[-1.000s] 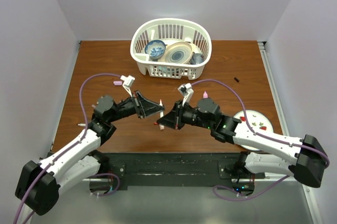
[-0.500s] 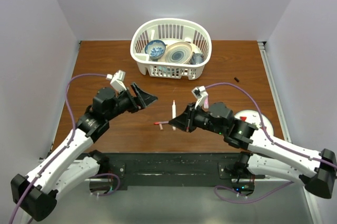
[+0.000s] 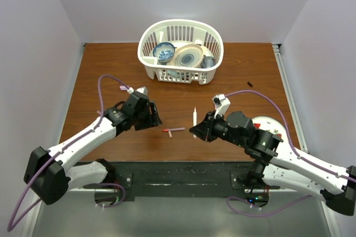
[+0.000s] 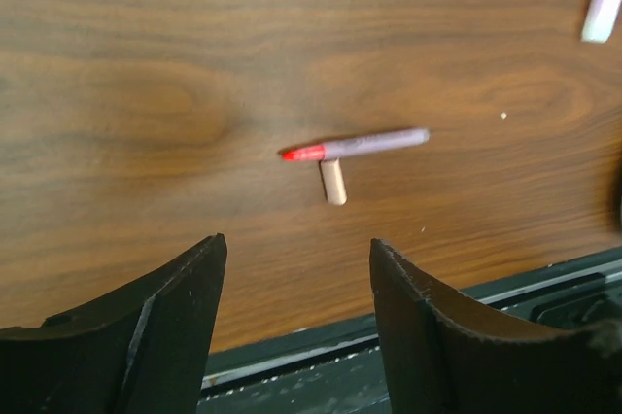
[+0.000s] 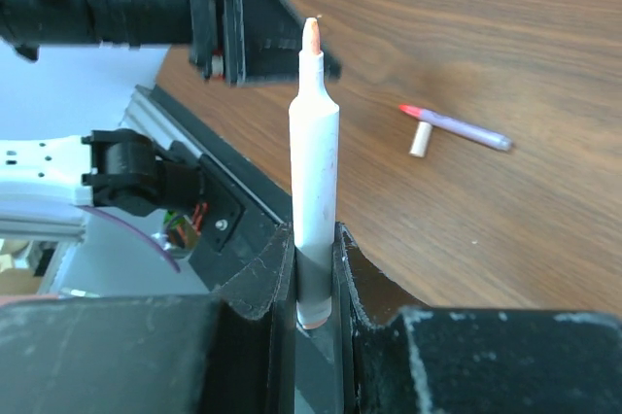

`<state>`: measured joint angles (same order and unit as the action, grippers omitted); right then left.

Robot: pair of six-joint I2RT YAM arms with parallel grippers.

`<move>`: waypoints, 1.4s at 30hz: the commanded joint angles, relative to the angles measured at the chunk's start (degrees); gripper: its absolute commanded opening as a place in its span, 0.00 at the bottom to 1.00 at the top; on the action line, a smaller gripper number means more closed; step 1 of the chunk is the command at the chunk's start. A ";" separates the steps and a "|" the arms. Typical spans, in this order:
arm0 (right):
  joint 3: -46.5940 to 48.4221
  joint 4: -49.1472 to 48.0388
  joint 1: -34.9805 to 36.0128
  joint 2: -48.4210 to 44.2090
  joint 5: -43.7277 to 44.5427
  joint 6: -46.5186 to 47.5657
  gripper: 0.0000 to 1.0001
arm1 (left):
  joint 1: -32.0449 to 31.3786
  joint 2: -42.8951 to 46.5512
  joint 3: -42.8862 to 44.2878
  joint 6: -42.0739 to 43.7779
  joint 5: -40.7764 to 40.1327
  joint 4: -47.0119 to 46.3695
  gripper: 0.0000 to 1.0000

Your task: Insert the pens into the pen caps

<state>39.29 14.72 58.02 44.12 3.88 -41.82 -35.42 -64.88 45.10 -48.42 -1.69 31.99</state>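
Observation:
My right gripper (image 5: pixel 313 239) is shut on the lower end of a white pen (image 5: pixel 314 161) that stands upright, its reddish tip (image 5: pixel 311 30) uncovered. In the top view this pen (image 3: pixel 194 115) is just right of the table's middle. A slim lilac pen with a red end (image 4: pixel 355 146) lies flat on the wood, and a short cream stub (image 4: pixel 333 181) touches it near its red end. My left gripper (image 4: pixel 296 244) hovers above and to the left of that pen, open, with nothing between its fingers. A tiny black pen cap (image 3: pixel 250 84) lies far right.
A white basket (image 3: pixel 146 42) holding bowls and plates stands at the back centre. A white plate (image 3: pixel 281 128) with small bits sits at the right, partly under my right arm. The black rail (image 4: pixel 408 356) runs along the table's near edge.
The two grippers were together at the table's middle. My left gripper has opened, pulled away to the left and come lower. My right gripper has carried the white pen to the right.

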 commanded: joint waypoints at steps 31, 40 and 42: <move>-0.18 4.35 0.25 -6.32 6.75 2.01 0.00 | -14.85 -23.27 7.19 -9.06 -11.58 -4.56 0.40; -0.44 5.23 0.17 -7.03 7.02 2.27 0.00 | -14.77 -28.89 10.88 -7.83 -13.33 -2.37 0.35; -0.44 5.49 0.17 -7.20 7.11 2.45 0.00 | -14.77 -29.25 10.62 -8.09 -13.69 -1.76 0.32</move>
<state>39.09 20.01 58.06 37.69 9.50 -40.45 -49.98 -93.45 53.95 -56.40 -12.67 28.75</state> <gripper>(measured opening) 0.157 0.348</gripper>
